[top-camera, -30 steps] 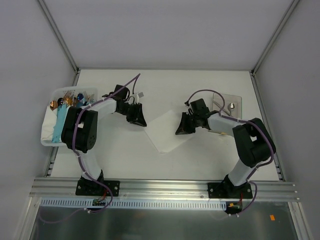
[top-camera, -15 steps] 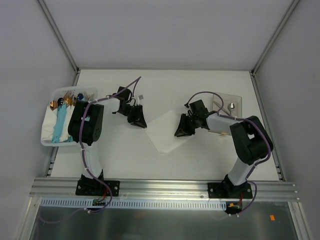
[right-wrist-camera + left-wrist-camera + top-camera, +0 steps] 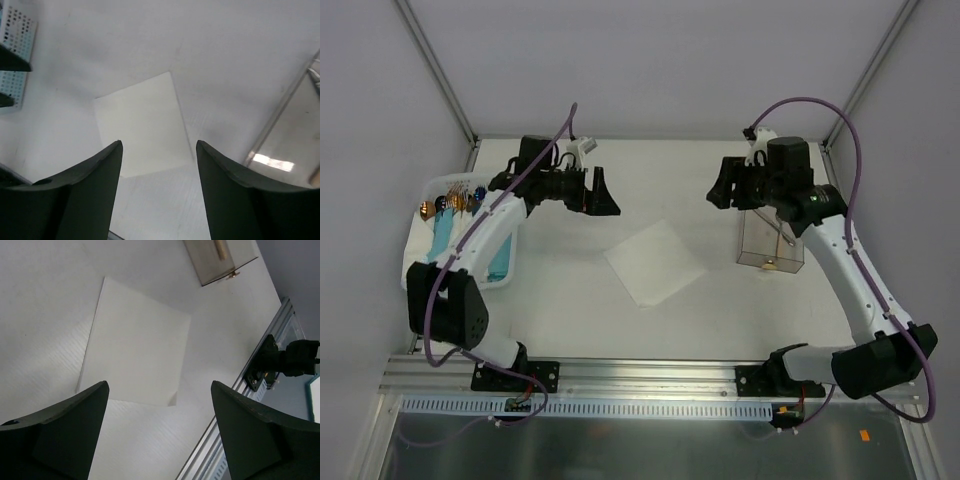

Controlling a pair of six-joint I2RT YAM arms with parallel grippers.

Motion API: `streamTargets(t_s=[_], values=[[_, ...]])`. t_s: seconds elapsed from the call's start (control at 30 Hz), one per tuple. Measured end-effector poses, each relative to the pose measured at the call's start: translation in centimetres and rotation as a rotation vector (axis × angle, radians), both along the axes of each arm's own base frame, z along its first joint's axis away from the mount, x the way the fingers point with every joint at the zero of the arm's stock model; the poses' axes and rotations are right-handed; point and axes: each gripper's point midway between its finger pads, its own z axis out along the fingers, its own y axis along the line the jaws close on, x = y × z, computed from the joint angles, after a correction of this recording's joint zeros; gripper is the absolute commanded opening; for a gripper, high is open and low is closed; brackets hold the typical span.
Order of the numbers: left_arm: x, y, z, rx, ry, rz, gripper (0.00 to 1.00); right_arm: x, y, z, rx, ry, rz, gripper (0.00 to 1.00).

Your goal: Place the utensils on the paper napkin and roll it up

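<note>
Risk: the paper napkin (image 3: 655,262) lies flat, loose and bare at bench centre, so a utensil dragged across it could shift or crumple it. The utensils (image 3: 771,263) sit in the clear tray (image 3: 758,245) at the napkin's 3 o'clock. They are slim and shiny, and likely to slip from a pinch near the tray wall.

Pose: the left gripper (image 3: 606,197) hovers at the napkin's 11 o'clock and the right gripper (image 3: 720,188) at its 1 o'clock. Both are spread and empty, angled toward the sheet.

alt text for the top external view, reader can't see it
A white paper napkin lies flat and bare at centre. The left gripper and right gripper hang open and empty beyond it; a clear tray stands at right.
</note>
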Motion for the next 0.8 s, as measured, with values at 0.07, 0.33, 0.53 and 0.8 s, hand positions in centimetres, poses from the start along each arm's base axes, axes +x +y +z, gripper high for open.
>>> streamTargets(t_s=[0.07,0.33,0.53,0.8], values=[[-0.8,0.3,2.8,-0.013,-0.086,-0.007,0.85,0.5,-2.1,0.9,-0.062,-0.022,-0.047,0.59],[-4.5,2.0,3.4,0.039,-0.126,0.005,0.86,2.9,-14.1,-7.0,-0.297,0.278,-0.375,0.35],[-6.5,3.5,2.0,0.109,-0.137,0.019,0.86,2.1,-19.9,-15.5,-0.328,0.567,-0.510,0.29],[-6.8,4.8,0.7,0.182,-0.159,0.043,0.86,1.8,-21.3,-20.0,-0.361,0.701,-0.540,0.30]])
